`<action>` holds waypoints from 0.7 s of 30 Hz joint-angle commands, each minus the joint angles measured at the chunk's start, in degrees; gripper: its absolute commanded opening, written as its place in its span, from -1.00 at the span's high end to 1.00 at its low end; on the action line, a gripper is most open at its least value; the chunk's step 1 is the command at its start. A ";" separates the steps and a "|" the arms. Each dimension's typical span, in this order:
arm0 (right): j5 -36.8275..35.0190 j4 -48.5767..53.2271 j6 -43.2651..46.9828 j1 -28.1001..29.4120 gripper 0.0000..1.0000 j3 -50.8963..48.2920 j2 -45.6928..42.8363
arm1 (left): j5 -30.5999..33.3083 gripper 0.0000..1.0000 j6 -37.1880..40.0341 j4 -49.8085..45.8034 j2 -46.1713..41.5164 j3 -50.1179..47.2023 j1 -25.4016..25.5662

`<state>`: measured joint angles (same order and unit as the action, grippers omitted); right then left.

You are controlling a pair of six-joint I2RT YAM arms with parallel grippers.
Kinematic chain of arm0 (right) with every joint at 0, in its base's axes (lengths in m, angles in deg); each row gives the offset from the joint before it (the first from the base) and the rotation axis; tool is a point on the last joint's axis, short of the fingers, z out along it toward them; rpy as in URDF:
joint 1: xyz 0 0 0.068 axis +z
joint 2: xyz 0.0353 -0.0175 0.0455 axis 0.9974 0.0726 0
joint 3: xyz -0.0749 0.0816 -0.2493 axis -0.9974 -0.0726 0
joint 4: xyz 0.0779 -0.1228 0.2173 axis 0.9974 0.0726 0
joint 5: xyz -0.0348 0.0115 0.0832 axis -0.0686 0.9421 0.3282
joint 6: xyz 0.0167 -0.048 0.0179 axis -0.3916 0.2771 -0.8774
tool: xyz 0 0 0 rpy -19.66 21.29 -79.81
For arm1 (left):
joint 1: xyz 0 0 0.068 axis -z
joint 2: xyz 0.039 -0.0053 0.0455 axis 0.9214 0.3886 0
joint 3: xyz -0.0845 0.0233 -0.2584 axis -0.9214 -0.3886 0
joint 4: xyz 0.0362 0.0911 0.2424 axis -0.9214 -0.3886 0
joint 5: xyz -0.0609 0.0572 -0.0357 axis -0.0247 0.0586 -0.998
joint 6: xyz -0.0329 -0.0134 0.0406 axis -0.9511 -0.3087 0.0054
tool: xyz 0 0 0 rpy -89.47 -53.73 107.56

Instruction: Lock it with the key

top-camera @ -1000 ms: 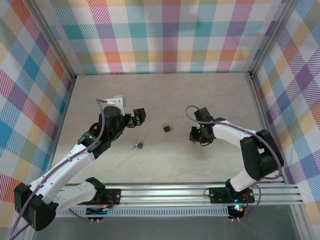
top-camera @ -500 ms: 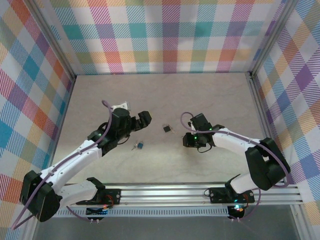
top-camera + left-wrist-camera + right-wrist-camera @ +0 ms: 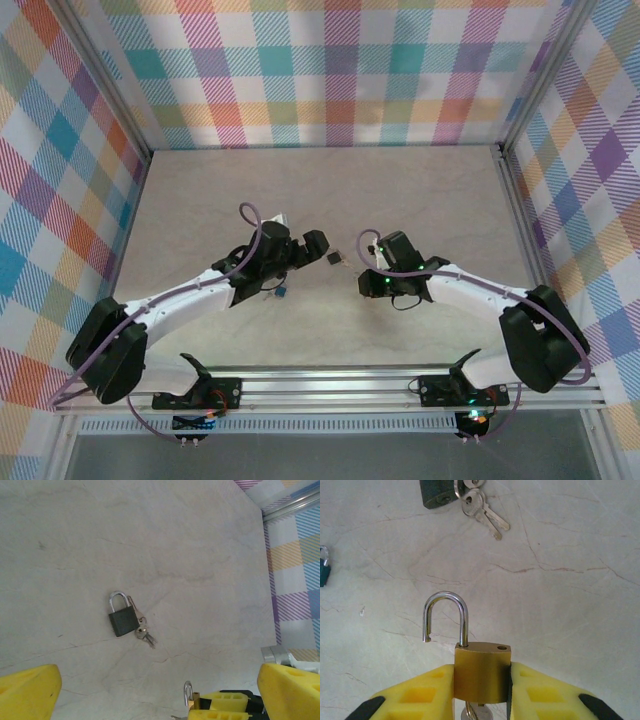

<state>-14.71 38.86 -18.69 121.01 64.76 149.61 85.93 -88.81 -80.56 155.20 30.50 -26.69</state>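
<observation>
While the dark padlock (image 3: 122, 621) lies flat near the middle of the table (image 3: 200, 555), nothing touches it. Its thin shackle looks seated in the body, and a small pair of plain keys (image 3: 145, 634) rests against its lower corner. A small teal padlock (image 3: 282, 291) lies with its keys on the table to the left of the dark padlock and nearer the arms, close by but clear of it. The left gripper (image 3: 157, 675) has its yellow fingers (image 3: 27, 692) spread wide with nothing between them, and in its wrist view the padlock sits ahead of them, apart from both. Just to the right of the padlock, the right gripper (image 3: 481, 680) is clamped on a brass padlock (image 3: 480, 662) whose shackle stands sprung open; something metallic shows under its body, possibly a key, though I cannot be sure. The step in hand looks like the left arm's approach to the brass padlock — no grasp made, the small teal padlock untouched. The next move probably calls for that arm to go on past the dark padlock to the brass one, without dragging the loose keys along. Working the brass padlock's key would then need a free hand — and the right one is occupied.
</observation>
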 commanded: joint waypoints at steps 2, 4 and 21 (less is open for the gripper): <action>2.19 -3.32 1.30 0.66 0.46 -1.03 -1.98 | -2.55 -1.00 -2.37 6.93 2.13 -0.58 1.61; 2.45 -3.79 1.45 0.77 0.46 -1.19 -2.29 | -3.09 -0.99 -2.89 8.36 3.30 -0.58 2.24; 2.56 -4.75 1.70 1.21 0.47 -1.71 -2.78 | -7.89 -0.89 -8.90 17.53 12.00 -1.91 6.07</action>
<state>-13.08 35.34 -18.28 121.89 63.62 148.08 79.17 -96.29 -66.60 166.17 29.41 -21.81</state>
